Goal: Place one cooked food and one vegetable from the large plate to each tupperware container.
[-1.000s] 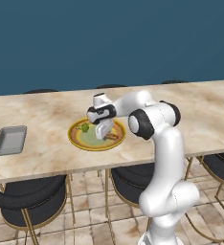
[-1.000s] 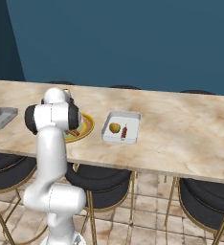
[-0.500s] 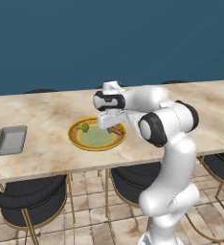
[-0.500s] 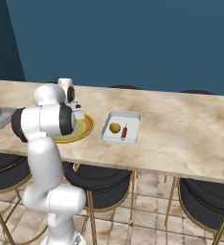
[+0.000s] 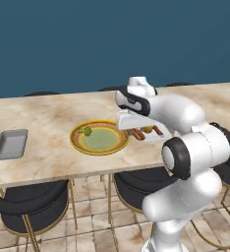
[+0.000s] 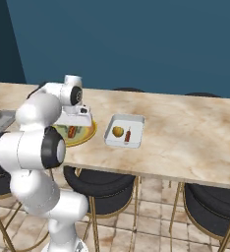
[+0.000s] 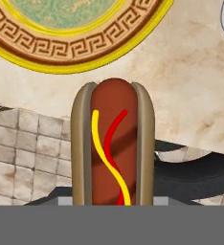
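Your gripper (image 5: 139, 132) has swung off the large plate (image 5: 99, 138) toward the table's (image 5: 43, 121) near edge, clamped on the hot dog (image 7: 113, 146).

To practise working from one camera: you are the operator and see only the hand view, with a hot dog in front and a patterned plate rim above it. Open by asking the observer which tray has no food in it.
Observer: The empty grey tray lies left of the large plate, well apart from it, in the left base view.
Operator: What about the other tray?
Observer: The filled tray, just right of the plate, holds a yellow item and a small red-brown one.
Operator: What lies on the plate?
Observer: One green vegetable, near its left rim.
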Tool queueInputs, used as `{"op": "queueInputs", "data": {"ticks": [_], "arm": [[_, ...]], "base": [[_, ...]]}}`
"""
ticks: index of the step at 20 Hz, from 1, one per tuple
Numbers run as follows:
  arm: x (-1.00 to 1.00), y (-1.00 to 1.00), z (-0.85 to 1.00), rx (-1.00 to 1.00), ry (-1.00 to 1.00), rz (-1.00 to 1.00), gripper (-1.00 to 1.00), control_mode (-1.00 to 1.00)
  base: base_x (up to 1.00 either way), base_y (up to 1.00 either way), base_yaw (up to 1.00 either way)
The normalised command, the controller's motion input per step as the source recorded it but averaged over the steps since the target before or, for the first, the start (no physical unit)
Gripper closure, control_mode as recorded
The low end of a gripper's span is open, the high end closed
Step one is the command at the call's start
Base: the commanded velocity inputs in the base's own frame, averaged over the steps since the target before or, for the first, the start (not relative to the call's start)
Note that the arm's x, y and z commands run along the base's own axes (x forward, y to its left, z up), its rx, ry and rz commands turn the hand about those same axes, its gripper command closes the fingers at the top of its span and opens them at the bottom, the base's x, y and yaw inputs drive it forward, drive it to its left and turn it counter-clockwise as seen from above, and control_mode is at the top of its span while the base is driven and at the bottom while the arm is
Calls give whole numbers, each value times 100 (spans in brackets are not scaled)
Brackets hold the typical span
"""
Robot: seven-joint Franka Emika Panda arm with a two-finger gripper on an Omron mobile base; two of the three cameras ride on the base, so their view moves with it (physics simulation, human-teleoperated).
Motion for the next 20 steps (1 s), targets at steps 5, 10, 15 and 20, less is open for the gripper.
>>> {"op": "queueInputs", "data": {"ticks": [5,10,15,20], "arm": [[-92,-16,42,-11,-7,-15,100,-100],[-13,0,0,0,0,-1,100,-100],[0,2,0,0,0,0,100,100],[0,0,0,0,0,0,100,100]], "base": [[0,0,0],[0,0,0],[0,7,0],[-2,90,-3]]}}
